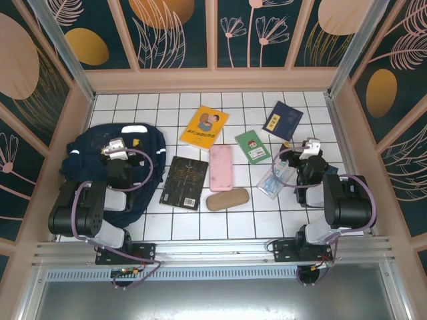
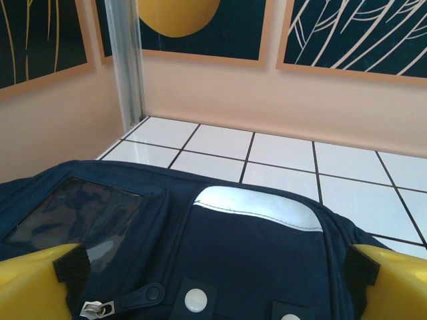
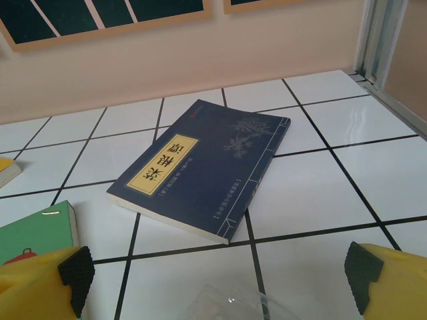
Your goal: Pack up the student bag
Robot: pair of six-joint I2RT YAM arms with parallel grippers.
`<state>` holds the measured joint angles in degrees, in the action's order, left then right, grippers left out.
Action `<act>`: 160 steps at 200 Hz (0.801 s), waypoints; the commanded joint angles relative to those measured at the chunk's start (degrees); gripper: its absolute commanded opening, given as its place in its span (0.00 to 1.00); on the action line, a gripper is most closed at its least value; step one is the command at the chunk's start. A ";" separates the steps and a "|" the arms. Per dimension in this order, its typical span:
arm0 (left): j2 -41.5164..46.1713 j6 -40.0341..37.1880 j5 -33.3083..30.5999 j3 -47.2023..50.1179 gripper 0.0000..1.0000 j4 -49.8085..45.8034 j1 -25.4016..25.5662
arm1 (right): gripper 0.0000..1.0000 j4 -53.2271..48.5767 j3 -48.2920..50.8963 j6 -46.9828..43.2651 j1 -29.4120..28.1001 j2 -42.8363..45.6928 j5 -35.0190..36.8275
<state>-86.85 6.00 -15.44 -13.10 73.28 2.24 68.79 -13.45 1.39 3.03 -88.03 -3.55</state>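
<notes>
The student bag [image 1: 90, 148] lies flat at the table's left, dark navy with a grey-white patch [image 2: 260, 207] near its top. My left gripper [image 1: 120, 141] hovers over the bag, open. In the left wrist view its yellow fingers [image 2: 33, 280] stand wide apart over the bag's fabric [image 2: 253, 260], zipper pull [image 2: 100, 308] and snaps, gripping nothing. My right gripper [image 1: 305, 148] is open at the right, facing a navy book [image 3: 207, 163] on the tiles. Nothing sits between its fingers [image 3: 393, 280]. A clear plastic packet [image 3: 233, 303] lies just below them.
On the tiles lie a yellow book [image 1: 204, 127], the navy book [image 1: 282, 121], a green book [image 1: 252, 147], a pink case [image 1: 221, 167], a dark book [image 1: 183, 182], a brown oval case [image 1: 227, 199] and the clear packet [image 1: 273, 180]. Walls enclose the table.
</notes>
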 commanded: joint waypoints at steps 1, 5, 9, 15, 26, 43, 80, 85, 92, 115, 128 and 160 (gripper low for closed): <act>-0.21 -0.52 -0.54 0.54 0.99 1.61 -0.22 | 0.99 1.05 -0.78 -0.33 0.27 0.12 -1.20; -0.25 -0.53 -0.55 0.54 0.99 1.61 -0.22 | 0.99 1.00 -0.75 -0.34 0.31 0.05 -1.19; -0.23 -0.51 -0.51 0.54 0.99 1.61 -0.22 | 0.99 0.99 -0.72 -0.38 0.30 0.12 -1.19; -0.20 -0.53 -0.55 0.53 0.99 1.61 -0.22 | 0.99 0.99 -0.72 -0.33 0.30 0.09 -1.19; -0.17 -0.54 -0.55 0.55 0.99 1.61 -0.22 | 0.99 1.06 -0.70 -0.34 0.31 0.10 -1.19; -0.24 -0.55 -0.54 0.47 0.99 1.52 -0.21 | 0.99 0.99 -0.70 -0.38 0.30 0.11 -1.12; -0.23 -0.55 -0.55 0.41 0.99 1.50 -0.22 | 0.99 0.90 -0.85 -0.51 -0.03 0.07 -0.62; -0.20 -0.54 -0.52 0.44 0.99 1.53 -0.22 | 0.99 0.90 -0.84 -0.48 -0.04 0.12 -0.58; -0.22 -0.55 -0.55 0.45 0.99 1.52 -0.22 | 0.99 0.86 -0.79 -0.49 -0.07 0.06 -0.51; -0.17 -0.43 -0.47 0.27 0.99 1.00 -0.22 | 0.99 0.90 -0.79 -0.51 -0.05 0.09 -0.53; -0.23 -0.40 -0.44 0.27 0.99 0.99 -0.22 | 0.99 0.82 -0.87 -0.47 -0.04 0.01 -0.49; 2.02 -1.30 1.30 -1.13 0.99 -3.66 -0.26 | 0.99 0.99 -0.76 -0.50 -0.08 0.06 -0.40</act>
<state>-86.83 5.98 -15.42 -13.10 73.14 2.24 68.79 -13.45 1.39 3.03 -88.03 -3.53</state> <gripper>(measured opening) 0.988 0.990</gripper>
